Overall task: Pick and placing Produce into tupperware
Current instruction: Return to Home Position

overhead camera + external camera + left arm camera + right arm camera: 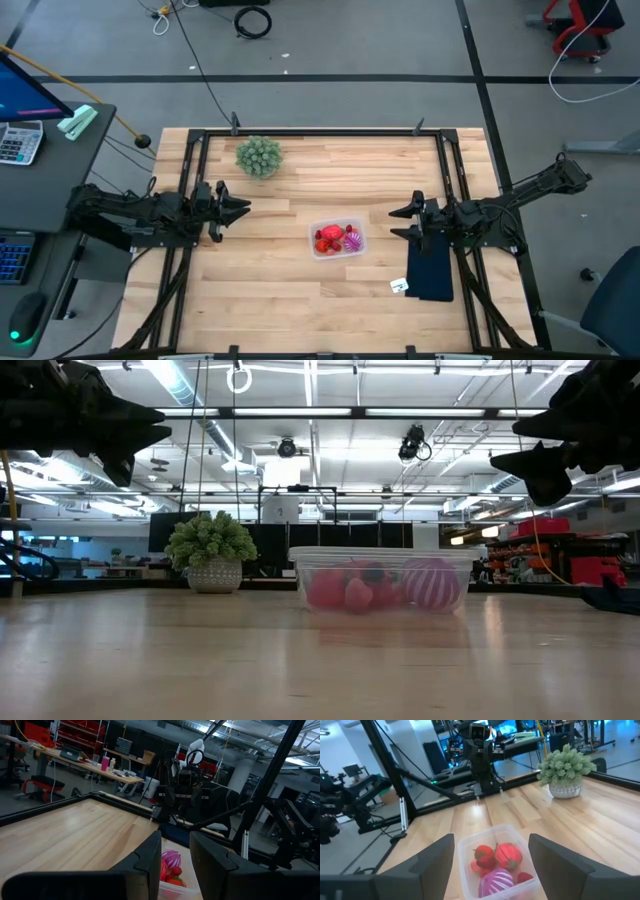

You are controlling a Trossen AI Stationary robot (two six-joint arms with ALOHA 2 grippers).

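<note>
Produce (336,239) lay inside the tub (314,236) at mid-table: we noted red pieces and one striped purple piece. Both arms hung above the table, one to each side and well apart from the tub. The left gripper (240,205) had its fingers slightly parted, the right gripper (393,223) was spread wide, and both were empty. The right arm sat over the pad (432,280). Farther back stood the plant (259,156). We judged that homing called for a slow, level withdrawal outward, fingers empty, well clear of the tub's rim.
</note>
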